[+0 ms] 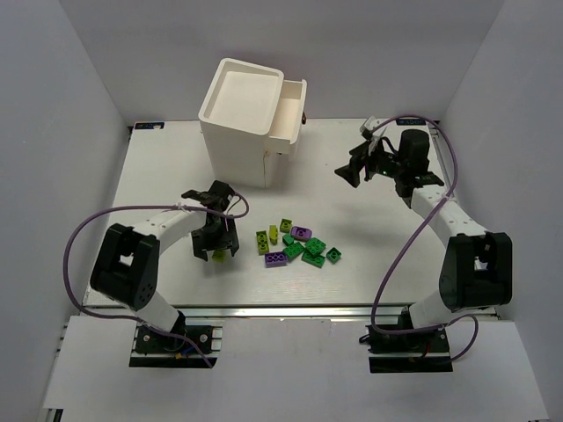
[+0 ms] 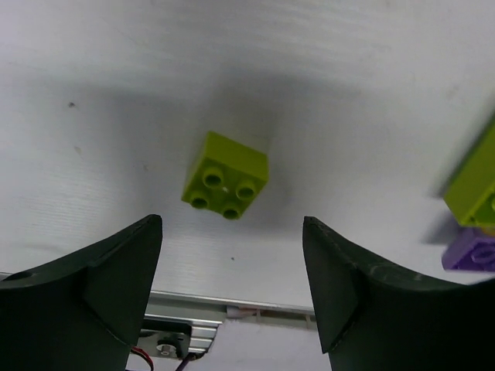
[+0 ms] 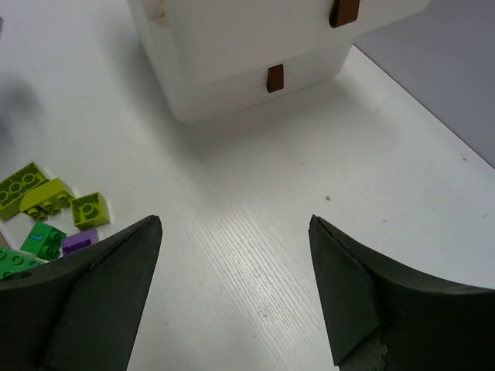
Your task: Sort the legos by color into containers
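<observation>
A white drawer cabinet (image 1: 237,132) stands at the back left, its top drawer (image 1: 288,110) pulled out to the right. Loose legos (image 1: 297,245) in yellow-green, purple and dark green lie at the table's middle front. One yellow-green 2x2 brick (image 2: 226,176) lies apart, left of the pile (image 1: 220,256). My left gripper (image 1: 217,247) is open and empty, hovering just over this brick, jaws on either side (image 2: 232,226). My right gripper (image 1: 354,172) is open and empty, raised right of the cabinet (image 3: 232,46) and facing it (image 3: 234,224).
The right wrist view shows two dark brown knobs (image 3: 275,77) on the cabinet's drawers and several bricks (image 3: 46,197) at its left edge. A yellow-green brick (image 2: 476,189) and a purple one (image 2: 472,251) lie right of the left gripper. The table's front rail (image 2: 255,305) is close below.
</observation>
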Controlling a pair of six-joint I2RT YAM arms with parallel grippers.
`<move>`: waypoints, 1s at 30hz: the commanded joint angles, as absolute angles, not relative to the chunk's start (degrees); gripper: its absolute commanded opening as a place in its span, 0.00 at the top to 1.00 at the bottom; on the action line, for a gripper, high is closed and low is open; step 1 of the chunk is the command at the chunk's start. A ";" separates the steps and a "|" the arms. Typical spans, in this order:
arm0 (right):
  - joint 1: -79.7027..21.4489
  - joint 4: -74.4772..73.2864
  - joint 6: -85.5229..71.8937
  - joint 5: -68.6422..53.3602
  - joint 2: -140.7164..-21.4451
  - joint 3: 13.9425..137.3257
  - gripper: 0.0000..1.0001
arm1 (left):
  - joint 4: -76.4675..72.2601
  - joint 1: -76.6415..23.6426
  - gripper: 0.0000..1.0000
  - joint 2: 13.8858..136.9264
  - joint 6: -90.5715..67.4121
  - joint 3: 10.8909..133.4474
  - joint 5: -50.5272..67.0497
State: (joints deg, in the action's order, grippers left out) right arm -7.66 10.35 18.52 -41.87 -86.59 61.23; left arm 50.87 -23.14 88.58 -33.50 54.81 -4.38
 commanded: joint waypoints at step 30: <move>-10.63 -13.89 32.43 -53.53 -81.56 61.79 0.77 | 22.86 -26.81 0.91 86.91 -26.11 89.98 9.50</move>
State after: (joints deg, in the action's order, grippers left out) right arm -9.65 -10.63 30.33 -52.71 -81.12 59.48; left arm 30.09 -26.79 82.11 -28.01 84.27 7.29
